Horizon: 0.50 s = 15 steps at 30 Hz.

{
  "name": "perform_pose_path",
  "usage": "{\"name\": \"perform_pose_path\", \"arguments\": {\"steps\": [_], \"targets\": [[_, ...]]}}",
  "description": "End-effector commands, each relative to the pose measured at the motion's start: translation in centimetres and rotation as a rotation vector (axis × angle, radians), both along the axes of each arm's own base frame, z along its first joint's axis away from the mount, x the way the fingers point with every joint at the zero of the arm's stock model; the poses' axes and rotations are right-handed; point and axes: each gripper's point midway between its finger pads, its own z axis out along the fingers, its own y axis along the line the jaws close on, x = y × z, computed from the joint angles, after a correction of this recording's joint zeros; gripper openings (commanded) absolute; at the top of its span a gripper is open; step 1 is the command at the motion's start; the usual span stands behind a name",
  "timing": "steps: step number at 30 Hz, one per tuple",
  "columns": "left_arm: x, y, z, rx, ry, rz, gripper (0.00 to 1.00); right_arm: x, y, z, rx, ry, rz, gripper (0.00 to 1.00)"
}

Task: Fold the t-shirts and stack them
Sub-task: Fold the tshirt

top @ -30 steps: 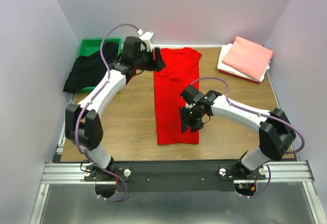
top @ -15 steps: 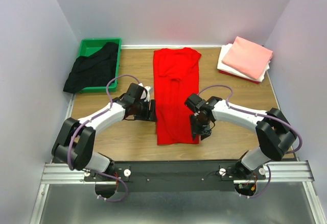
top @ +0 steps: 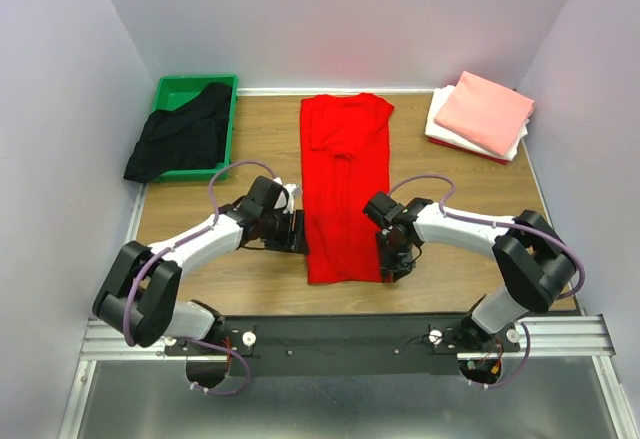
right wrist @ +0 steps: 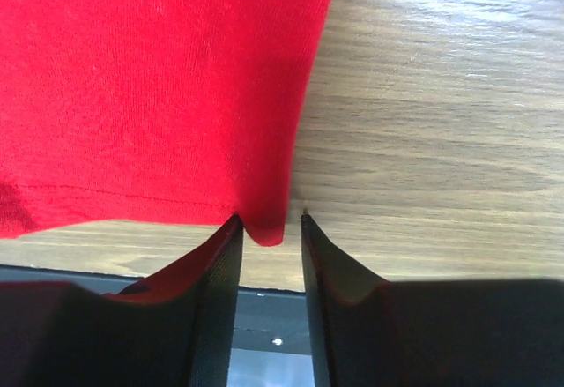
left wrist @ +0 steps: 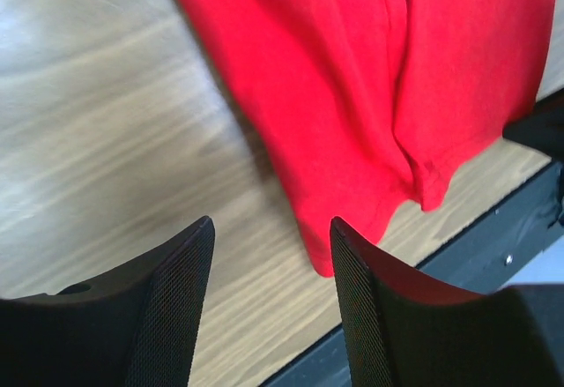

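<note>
Wood table boxed in by pale walls. Far left: green tray w/ black t-shirt slumped half over its rim, unfolded, prob next in line. Left end effector sits low at the near-left corner of the red t-shirt, jaws wide apart, bare wood btw them, hem corner just beside one finger, nothing held. Red shirt lies ctr as a long strip, sleeves tucked in, so the near hem looks ready to be carried toward the collar. Right end effector straddles the near-right corner w/ a narrow gap; cloth tip sits btw the fingers, not visibly pinched yet. Far right: salmon-pink t-shirt folded atop white t-shirt, the stack the red one prob joins.
</note>
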Motion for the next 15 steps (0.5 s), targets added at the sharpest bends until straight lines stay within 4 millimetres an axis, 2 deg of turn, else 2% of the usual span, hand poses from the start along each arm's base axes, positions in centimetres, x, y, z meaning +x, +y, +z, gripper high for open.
{"name": "perform_pose_path", "arguments": {"steps": [1, 4, 11, 15], "targets": [[-1.9, -0.9, -0.4, -0.020, 0.063, -0.039, 0.61, 0.1, -0.1, -0.8, 0.001, -0.008, -0.007, 0.37], [-2.9, -0.8, -0.8, -0.010, 0.096, -0.041, 0.60, 0.0, -0.1, -0.9, 0.003, -0.006, -0.006, 0.24], [-4.5, -1.0, -1.7, -0.006, 0.151, -0.029, 0.54, -0.2, -0.1, -1.1, 0.003, 0.007, -0.004, 0.23], [-4.9, -1.8, -1.5, -0.040, 0.160, -0.048, 0.54, -0.2, -0.1, -1.1, 0.007, 0.008, -0.004, 0.23]]}}
